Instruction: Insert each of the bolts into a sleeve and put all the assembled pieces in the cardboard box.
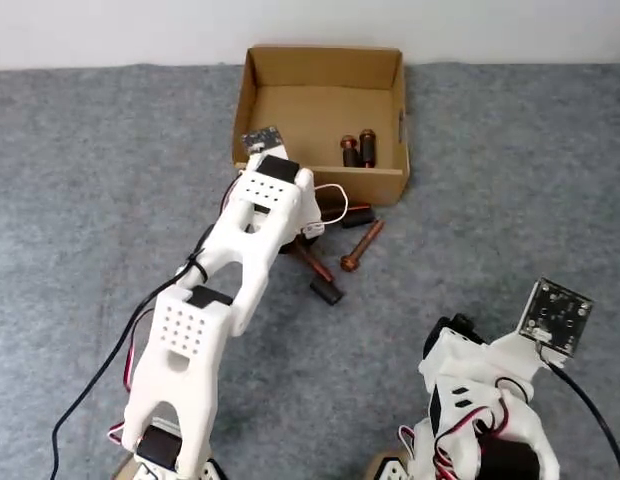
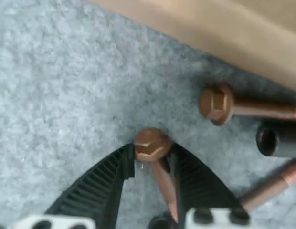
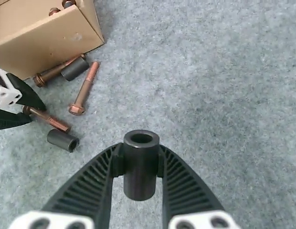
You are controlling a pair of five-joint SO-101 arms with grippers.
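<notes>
1. Left wrist view: the left gripper (image 2: 152, 164) is closing on the head of a bolt (image 2: 152, 144) lying on the table (image 2: 67, 71), near the front wall of the cardboard box (image 2: 224, 28).
2. The right gripper (image 3: 141, 155) squeezes a sleeve (image 3: 141, 174), well apart from the box.
3. Two assembled pieces (image 1: 358, 150) stand inside against the box's front wall; another bolt (image 1: 362, 245) and a loose sleeve (image 1: 327, 291) lie just outside it.

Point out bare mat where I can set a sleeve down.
Free: the mat right of the box, bordered below by the right arm; also the wide stretch left of the left arm. Crowded: before the box front, where a bolt, a sleeve and more pieces lie.
</notes>
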